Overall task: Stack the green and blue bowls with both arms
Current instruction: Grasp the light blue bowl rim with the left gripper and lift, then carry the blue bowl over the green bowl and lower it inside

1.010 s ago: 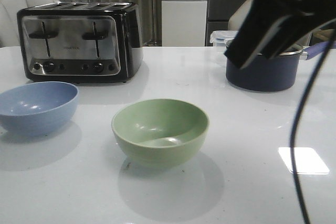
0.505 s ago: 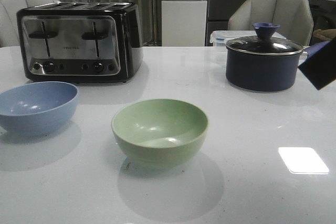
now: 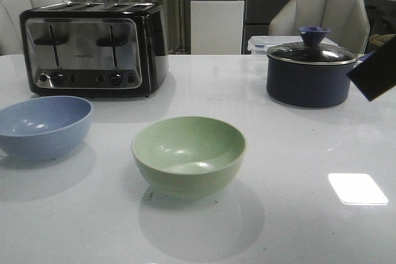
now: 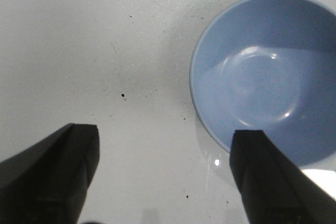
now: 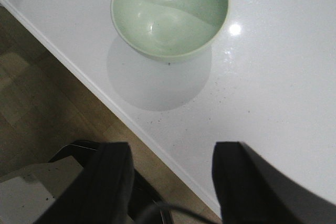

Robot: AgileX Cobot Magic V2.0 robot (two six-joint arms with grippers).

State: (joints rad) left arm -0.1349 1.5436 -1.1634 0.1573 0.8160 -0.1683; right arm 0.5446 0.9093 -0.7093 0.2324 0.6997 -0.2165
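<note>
Sitting near the table's (image 3: 297, 171) left edge, the blue bowl (image 3: 44, 125) is seen upright and empty; in the left wrist view it (image 4: 268, 77) lies just beyond one finger of the left gripper (image 4: 165, 177), whose jaws are spread wide over bare table, nothing between them. The green bowl (image 3: 189, 154) is placed toward the front edge, around mid-width, upright, empty, apart from the blue one. In the right wrist view it (image 5: 169, 13) is seen well ahead of the right gripper (image 5: 172, 182), whose jaws are also spread and hold nothing, hanging over the table's front edge. Both bowls are plain, matte, round, of like size. A toaster (image 3: 93, 47) is set at the back left, a lidded pot (image 3: 311, 72) at the back right.
</note>
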